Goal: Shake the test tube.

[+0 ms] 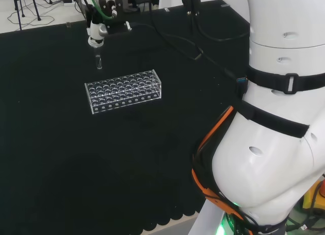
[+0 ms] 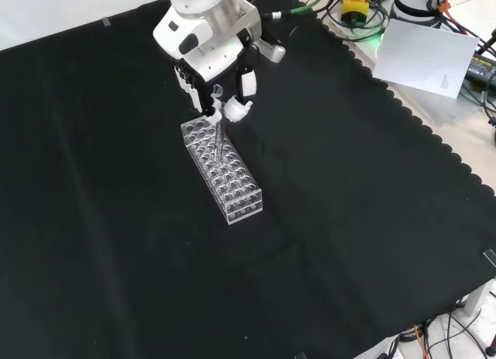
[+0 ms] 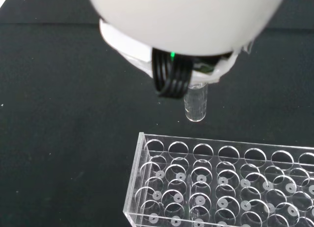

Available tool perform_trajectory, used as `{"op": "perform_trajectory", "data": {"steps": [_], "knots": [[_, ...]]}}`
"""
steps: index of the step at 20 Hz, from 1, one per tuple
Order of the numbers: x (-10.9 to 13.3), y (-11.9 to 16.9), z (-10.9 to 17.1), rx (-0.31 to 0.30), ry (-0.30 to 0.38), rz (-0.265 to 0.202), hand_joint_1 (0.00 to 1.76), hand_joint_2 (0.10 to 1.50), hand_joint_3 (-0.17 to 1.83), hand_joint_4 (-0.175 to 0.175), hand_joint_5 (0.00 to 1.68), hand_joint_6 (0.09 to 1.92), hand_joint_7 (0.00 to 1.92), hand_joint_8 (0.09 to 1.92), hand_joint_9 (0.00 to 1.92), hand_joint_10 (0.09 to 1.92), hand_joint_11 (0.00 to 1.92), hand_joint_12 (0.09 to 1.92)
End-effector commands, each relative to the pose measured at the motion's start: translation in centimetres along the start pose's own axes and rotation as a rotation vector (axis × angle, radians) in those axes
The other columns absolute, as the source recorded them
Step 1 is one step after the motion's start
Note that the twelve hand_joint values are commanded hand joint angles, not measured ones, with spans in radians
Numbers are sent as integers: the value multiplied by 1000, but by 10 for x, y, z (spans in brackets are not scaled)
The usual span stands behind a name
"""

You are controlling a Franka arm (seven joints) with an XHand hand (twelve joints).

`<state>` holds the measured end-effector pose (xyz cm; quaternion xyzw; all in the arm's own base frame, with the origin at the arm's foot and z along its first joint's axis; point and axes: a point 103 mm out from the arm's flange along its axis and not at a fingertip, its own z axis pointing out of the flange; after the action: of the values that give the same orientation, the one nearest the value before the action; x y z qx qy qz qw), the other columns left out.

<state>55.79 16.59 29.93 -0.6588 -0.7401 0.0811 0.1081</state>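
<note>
Hand [image 2: 221, 84] is pinching the test tube [image 1: 98, 61] by its upper end, fingers curled around the top, so the clear lower part is hanging free below. Tube is hanging upright in the air, clear of the rack [image 1: 124, 90]; in the wrist view its rounded bottom is sitting above and just beyond the rack's edge, not in any hole. Likely reason: it is about to be lowered into a hole in the rack. Rack is sitting alone on the desk [image 2: 116, 219], black cloth around it, holes appearing vacant. Contents of tube cannot be told.
</note>
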Motion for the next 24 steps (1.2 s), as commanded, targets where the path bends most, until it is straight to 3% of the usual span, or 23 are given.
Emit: {"op": "perform_trajectory", "data": {"steps": [1,8,19,24], "knots": [[-4,-10,-12,-4,7,-9,1349,412,943,-175,1498,351,1566,317,1642,711,1407,1016],[2,-13,-15,-3,18,-24,1349,411,944,-175,1500,348,1568,314,1643,710,1407,1015],[67,-7,-24,-19,58,-149,1350,409,946,-175,1503,344,1571,309,1644,709,1407,1014],[63,-8,-23,-14,48,-137,1350,408,947,-175,1504,342,1573,307,1645,708,1407,1014]]}}
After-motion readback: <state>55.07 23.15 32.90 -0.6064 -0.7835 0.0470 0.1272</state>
